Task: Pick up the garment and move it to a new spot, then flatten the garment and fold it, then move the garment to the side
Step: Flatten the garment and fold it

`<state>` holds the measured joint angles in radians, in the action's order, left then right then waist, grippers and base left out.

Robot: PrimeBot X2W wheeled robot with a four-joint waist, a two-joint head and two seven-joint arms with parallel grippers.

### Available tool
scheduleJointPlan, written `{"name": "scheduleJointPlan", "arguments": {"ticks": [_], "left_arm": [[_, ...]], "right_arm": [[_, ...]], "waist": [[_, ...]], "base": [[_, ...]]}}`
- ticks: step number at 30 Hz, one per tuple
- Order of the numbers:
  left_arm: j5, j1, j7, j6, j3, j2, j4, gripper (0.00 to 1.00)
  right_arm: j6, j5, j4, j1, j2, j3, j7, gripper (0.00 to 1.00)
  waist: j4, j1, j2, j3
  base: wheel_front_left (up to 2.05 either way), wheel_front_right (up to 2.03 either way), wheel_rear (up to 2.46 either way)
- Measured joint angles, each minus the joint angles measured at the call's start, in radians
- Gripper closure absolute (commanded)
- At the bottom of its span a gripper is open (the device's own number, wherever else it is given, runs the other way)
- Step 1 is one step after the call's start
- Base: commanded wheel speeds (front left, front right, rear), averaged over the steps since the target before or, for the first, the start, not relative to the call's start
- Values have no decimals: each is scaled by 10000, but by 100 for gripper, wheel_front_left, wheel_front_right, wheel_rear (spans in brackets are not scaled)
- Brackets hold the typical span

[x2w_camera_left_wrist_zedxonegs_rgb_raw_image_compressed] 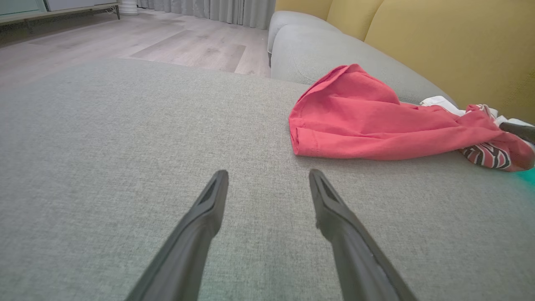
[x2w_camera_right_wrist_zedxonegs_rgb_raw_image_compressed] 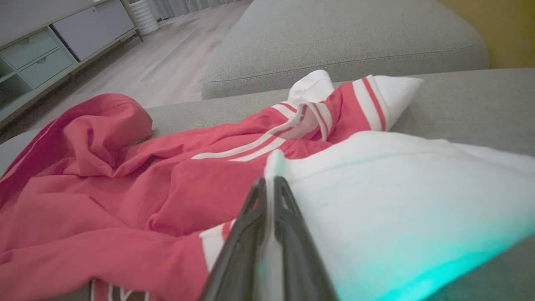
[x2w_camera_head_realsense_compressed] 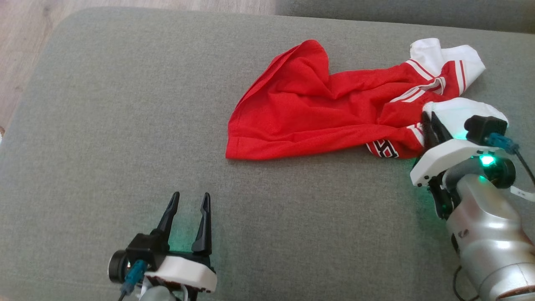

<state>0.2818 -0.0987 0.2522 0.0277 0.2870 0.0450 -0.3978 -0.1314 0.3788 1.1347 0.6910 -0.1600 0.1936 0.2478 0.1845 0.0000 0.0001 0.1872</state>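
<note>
A red garment (x2w_camera_head_realsense_compressed: 309, 108) with white sleeves and striped trim lies crumpled on the grey couch cushion (x2w_camera_head_realsense_compressed: 104, 125), right of centre. My right gripper (x2w_camera_head_realsense_compressed: 430, 123) is shut on the edge of its white sleeve (x2w_camera_right_wrist_zedxonegs_rgb_raw_image_compressed: 376, 188), and the fingers (x2w_camera_right_wrist_zedxonegs_rgb_raw_image_compressed: 288, 217) pinch the fabric between them in the right wrist view. My left gripper (x2w_camera_head_realsense_compressed: 190, 200) stands open and empty above the bare cushion, well to the left of the garment (x2w_camera_left_wrist_zedxonegs_rgb_raw_image_compressed: 363, 121) and nearer me.
The cushion's left edge drops to a wooden floor (x2w_camera_head_realsense_compressed: 21, 50). A second grey cushion (x2w_camera_right_wrist_zedxonegs_rgb_raw_image_compressed: 334, 37) and a yellow couch back (x2w_camera_left_wrist_zedxonegs_rgb_raw_image_compressed: 451, 46) rise behind the garment. A low cabinet (x2w_camera_right_wrist_zedxonegs_rgb_raw_image_compressed: 46, 54) stands across the room.
</note>
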Motion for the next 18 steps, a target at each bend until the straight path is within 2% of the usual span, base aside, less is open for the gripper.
{"name": "scheduleJointPlan", "arguments": {"ticks": [3,6,11,16,17,18], "left_arm": [[0,-8,0,0,-2,2,-13,0],[0,-6,0,0,-21,2,-81,0],[-104,22,0,40,-288,8,-96,0],[-192,117,0,81,-395,4,-94,0],[-192,178,0,86,-443,2,-96,0],[-192,262,0,88,-502,4,-100,0]], "right_arm": [[0,-219,-15,-13,31,-247,0,100],[0,-520,-642,-188,140,-750,0,100],[0,-1143,-3244,-1121,385,-1450,2,100],[0,-1513,-5956,-3227,848,-1670,4,100],[0,-1509,-6493,-3776,934,-1831,4,62],[0,-1496,-6972,-4311,1016,-2115,2,9]], "waist": [[0,1,0,-5],[-39,0,0,-71],[-270,0,0,-343],[-718,-1,0,-669],[-821,-2,0,-735],[-922,-2,0,-798]], "base": [[0,0,0],[0,0,0],[0,0,0],[0,0,0],[0,0,0],[0,0,0]]}}
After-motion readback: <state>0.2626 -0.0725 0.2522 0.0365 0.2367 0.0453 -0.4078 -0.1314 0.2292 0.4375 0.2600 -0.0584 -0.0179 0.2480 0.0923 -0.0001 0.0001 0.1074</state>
